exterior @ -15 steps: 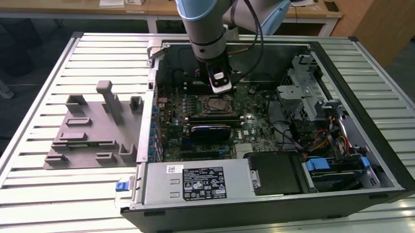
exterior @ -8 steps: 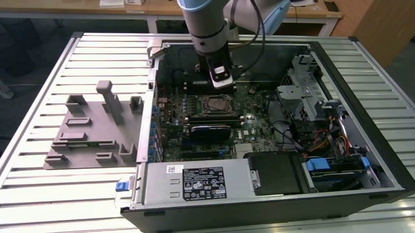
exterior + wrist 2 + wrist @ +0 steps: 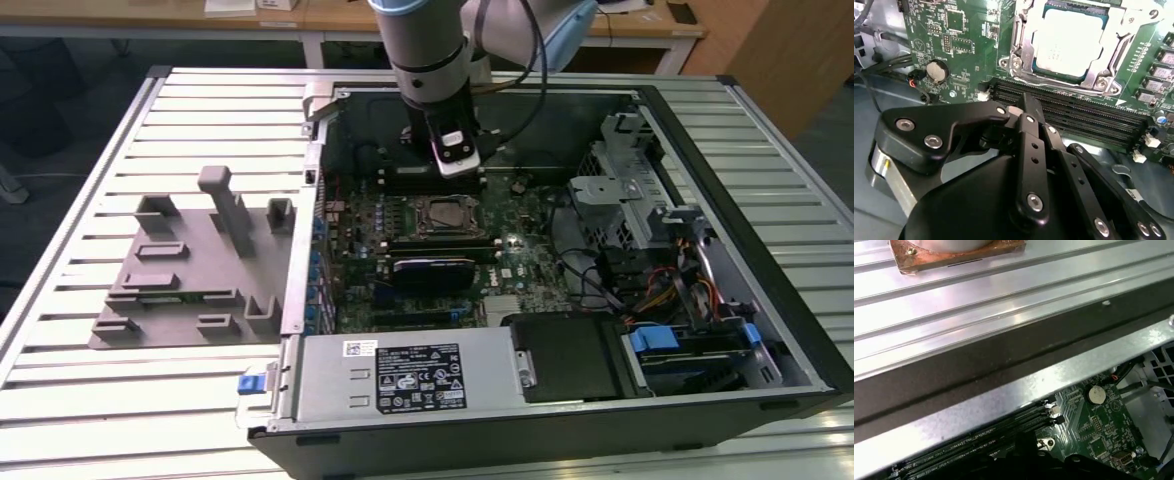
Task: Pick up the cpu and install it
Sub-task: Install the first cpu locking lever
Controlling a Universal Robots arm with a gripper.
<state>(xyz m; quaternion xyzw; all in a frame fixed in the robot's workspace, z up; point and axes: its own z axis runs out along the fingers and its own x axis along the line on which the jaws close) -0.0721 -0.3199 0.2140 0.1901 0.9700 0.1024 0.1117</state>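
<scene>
Cpu (image 3: 1069, 42) seated in motherboard (image 3: 964, 45) socket; pincer (image 3: 1026, 107) drawn together, empty, above memory slots (image 3: 1079, 117) beside it.

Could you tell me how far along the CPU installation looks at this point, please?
Done: the small square silvery-topped cpu already lies inside the metal-framed socket on the green motherboard. In hand: nothing that I can see; the black gripper sits above the long black memory slots beside the socket, away from the chip. Left: whether the socket frame is latched down cannot be told.
</scene>
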